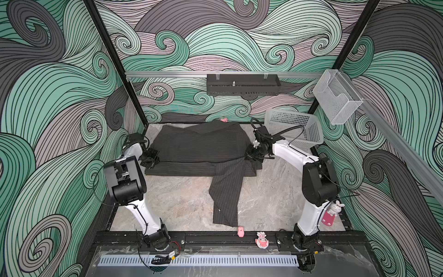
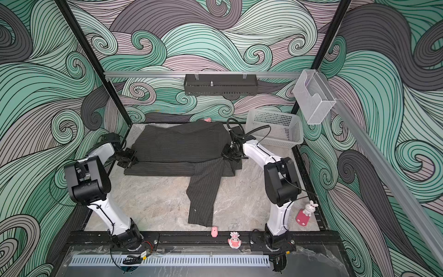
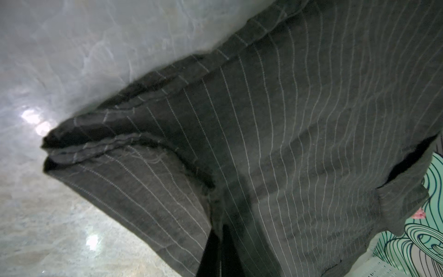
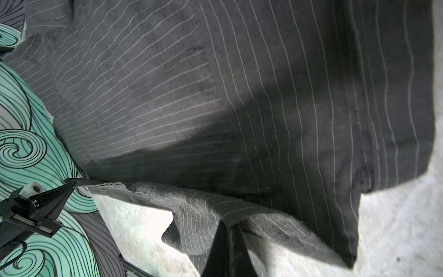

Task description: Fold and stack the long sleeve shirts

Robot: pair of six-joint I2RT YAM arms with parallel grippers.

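In both top views, taking the far wall as 12 o'clock, the dark pinstriped shirt point(image 1: 199, 146) lies across the far half of the marbled table point(image 1: 263, 199). Its body is bunched into a wide band from 9 to 3 o'clock, and one sleeve trails from the middle toward 6 o'clock, ending just short of the near rail. The left gripper point(image 1: 153, 157) sits at the shirt's 9 o'clock edge and the right gripper point(image 1: 251, 153) at its 3 o'clock edge, each touching cloth. A pale perforated basket point(image 1: 297, 129) stands in the corner at about 2 o'clock, just behind the right arm. In the left wrist view the left gripper point(image 3: 219, 239) has its two dark fingers point(image 3: 208, 254) pressed together on a fold of the shirt point(image 3: 287, 144), beside a seamed corner whose layers are doubled over bare table. In the right wrist view the right gripper point(image 4: 229, 230) likewise has its fingers point(image 4: 242, 251) clamped on a thin hemmed edge of the shirt point(image 4: 239, 108), which is held up off the table. Across that span the left gripper point(image 4: 69, 183) pinches the same edge.
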